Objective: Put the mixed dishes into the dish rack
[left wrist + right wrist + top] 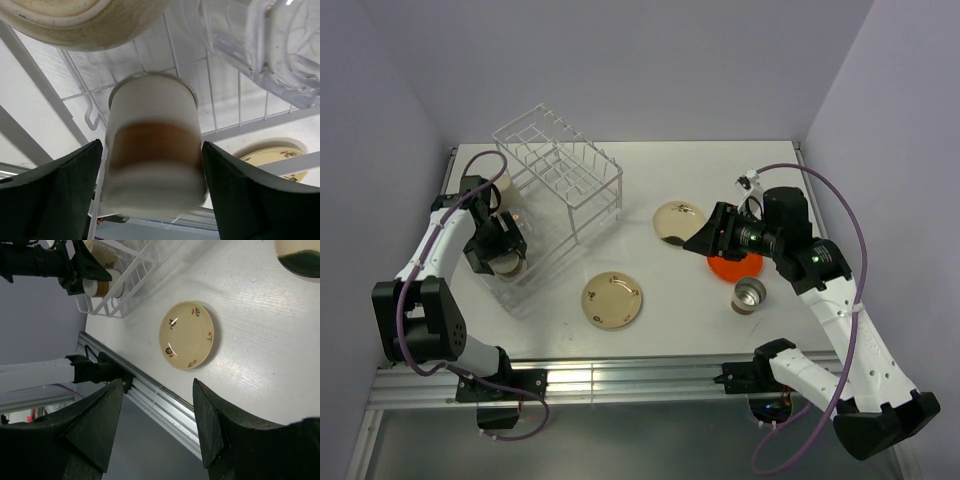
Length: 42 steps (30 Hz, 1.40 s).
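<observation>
Listing from the overhead view: the dish rack, white wire, stands at the table's left rear, tall slotted box behind and low tray section in front. The left gripper hangs over that tray section, letting go of the tall beige cup. Whether the cup rests on the wires cannot be told. The right gripper hovers between a cream plate and the orange plate, its fingers spread. One metal cup stands just in front of the orange plate. A second cream plate lies near the table's front centre. Left wrist view: the left gripper's dark fingers are opening on both sides of the tall beige cup, pale with a brown band and blurred. Rack wires run behind it, with a beige bowl above left, the clear glass above right and a cream plate showing through at lower right. Right wrist view: the right gripper is wide apart and holds nothing, with the motif-dotted cream plate flat on the table beyond it. The other cream plate is cut by the top edge and partly dark green. The rack and the released cup show at upper left.
</observation>
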### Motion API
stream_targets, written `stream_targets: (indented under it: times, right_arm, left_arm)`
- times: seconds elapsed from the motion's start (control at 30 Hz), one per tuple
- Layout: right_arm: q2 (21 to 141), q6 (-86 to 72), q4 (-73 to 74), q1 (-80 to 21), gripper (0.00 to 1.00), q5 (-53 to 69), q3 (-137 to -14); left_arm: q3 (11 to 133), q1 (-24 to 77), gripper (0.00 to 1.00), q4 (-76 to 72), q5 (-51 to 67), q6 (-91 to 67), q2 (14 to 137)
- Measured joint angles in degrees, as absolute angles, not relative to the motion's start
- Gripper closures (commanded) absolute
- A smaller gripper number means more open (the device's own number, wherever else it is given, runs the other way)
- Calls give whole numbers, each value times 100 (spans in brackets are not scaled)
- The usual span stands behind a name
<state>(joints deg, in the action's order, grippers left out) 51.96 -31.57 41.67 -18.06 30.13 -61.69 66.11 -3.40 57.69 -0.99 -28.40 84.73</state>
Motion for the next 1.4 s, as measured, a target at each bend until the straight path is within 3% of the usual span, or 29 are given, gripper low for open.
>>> stream_targets:
  times: [0.03, 0.37, 0.77, 1.1, 1.4]
  right_arm:
    - [5186, -3155, 4169, -1804, 35, 3000, -6149]
    - [5131, -3142, 4276, -1804, 35, 2757, -6143]
    - [5015, -4073, 5105, -1715, 32, 510, -6029]
    - [4764, -4930, 6055, -766, 41, -392, -5210]
    - [4473, -5588, 6729, -714, 46, -591, -4851]
  left_arm:
    - [6624, -327, 1, 5767, -102, -2847, 8471]
    - [6700, -320, 1, 5795, -237, -2930, 8239]
    - [7389, -329, 1, 5752, -215, -3393, 6488]
    - [7365, -329, 1, 4772, 1225, -3771, 5404]
    - [6825, -309, 1, 4130, 2370, -3861, 5179]
